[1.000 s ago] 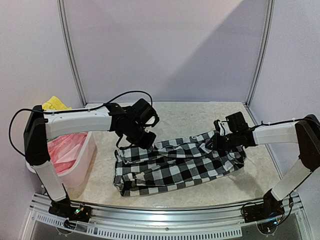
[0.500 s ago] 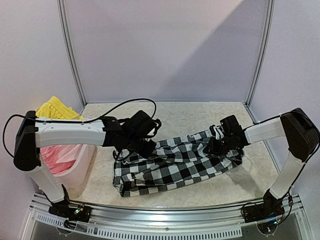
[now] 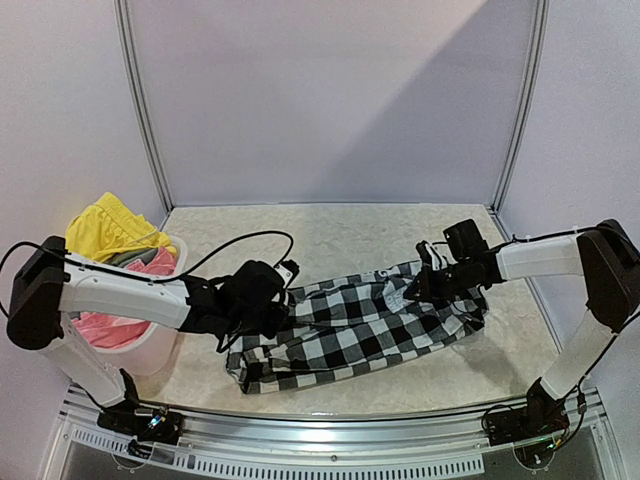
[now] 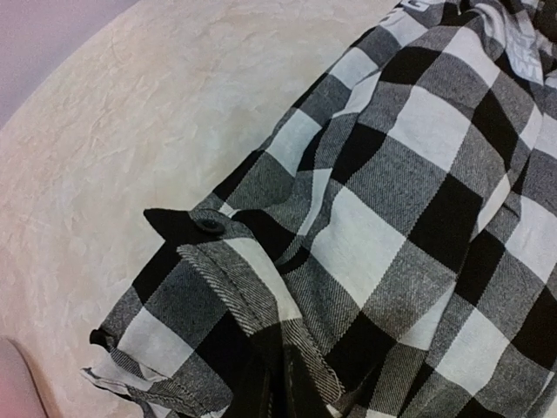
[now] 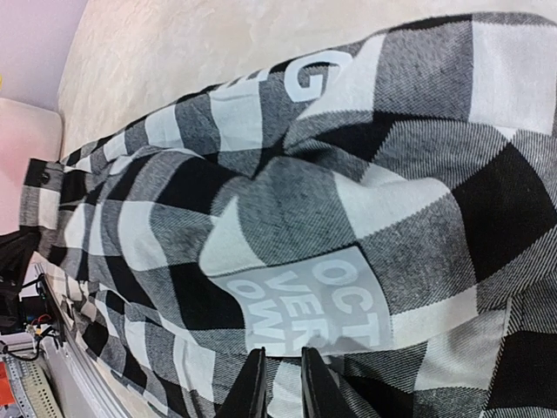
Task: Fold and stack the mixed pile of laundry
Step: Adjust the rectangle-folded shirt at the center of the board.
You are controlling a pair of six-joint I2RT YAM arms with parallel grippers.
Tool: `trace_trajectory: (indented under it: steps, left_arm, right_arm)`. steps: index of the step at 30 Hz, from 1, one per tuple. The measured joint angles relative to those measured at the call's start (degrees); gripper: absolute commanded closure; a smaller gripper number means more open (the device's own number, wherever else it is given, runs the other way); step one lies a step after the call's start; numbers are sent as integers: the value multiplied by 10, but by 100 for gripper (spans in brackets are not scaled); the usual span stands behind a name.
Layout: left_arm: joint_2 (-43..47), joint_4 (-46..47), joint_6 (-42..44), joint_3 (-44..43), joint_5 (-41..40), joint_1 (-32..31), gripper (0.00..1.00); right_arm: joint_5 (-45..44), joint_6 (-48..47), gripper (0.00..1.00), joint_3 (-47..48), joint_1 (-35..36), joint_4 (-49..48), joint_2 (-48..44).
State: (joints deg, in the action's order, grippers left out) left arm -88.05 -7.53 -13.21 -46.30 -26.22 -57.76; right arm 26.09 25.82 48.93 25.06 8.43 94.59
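**Top view: the left arm grips the checked shirt**

Top view shows the shirt [image 3: 360, 325] lying stretched out across the middle of the worktop [image 3: 350, 235]. It is black and white in big squares. Its left end is just beside the basket [image 3: 158, 350], and its right end sits a bit farther back.

The left arm [image 3: 120, 298] reaches low over the basket to the shirt's left end. In the left wrist view its jaws are together, pinching the cloth by a folded cuff. A small dark button [image 4: 209, 225] sits on that cuff.

The right arm [image 3: 540, 258] reaches in from the right to the shirt's right end. In the right wrist view its jaws are nearly together, with nothing clamped between them. Big white letters [image 5: 313, 305] show on the cloth just past the tips.

The basket stands at the left side of the worktop. A yellow piece [image 3: 105, 225] hangs over its far edge. A pink piece [image 3: 100, 328] fills the inside, and a grey piece [image 3: 130, 258] lies between the two.
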Motion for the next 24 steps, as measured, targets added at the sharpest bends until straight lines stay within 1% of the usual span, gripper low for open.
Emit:
trace_trajectory:
  steps: [2, 3, 4, 6, 7, 8, 9, 10, 13, 17, 20, 24]
  left_arm:
    - [-8, 3, -8, 0, 6, 0, 88]
    - [-10, 4, -13, 0, 8, 0, 81]
    - [-10, 5, -20, 0, 9, 0, 72]
    - [-9, 9, -36, 1, 5, 0, 51]
    - [-9, 8, -43, 3, 2, 0, 37]
    - [-7, 7, -55, 6, -2, 0, 15]
    - [-5, 5, -63, 10, -5, 0, 2]
    - [0, 2, -70, 15, -7, 0, 1]
    - [26, -23, -88, 27, -16, 0, 1]
    - [80, -61, -96, 12, -31, 0, 1]
    - [101, -71, -102, -15, -46, 2, 12]
    - [95, -63, -57, -39, 5, 11, 15]
  right_arm:
    - [2, -2, 86, 11, 0, 8, 2]
    - [3, -2, 86, 17, 0, 10, 2]
    - [3, -4, 86, 22, 0, 12, 3]
    - [5, -7, 86, 32, 0, 16, 4]
    - [6, -7, 86, 35, 0, 16, 4]
    - [7, -9, 86, 39, 0, 19, 4]
    - [8, -11, 86, 41, 0, 21, 4]
    - [9, -13, 86, 44, 0, 23, 4]
    - [14, -16, 86, 50, 0, 33, 4]
    - [19, -17, 87, 65, 0, 36, 4]
    - [22, -12, 88, 81, 0, 30, 9]
    - [15, -3, 89, 118, 0, 27, 45]
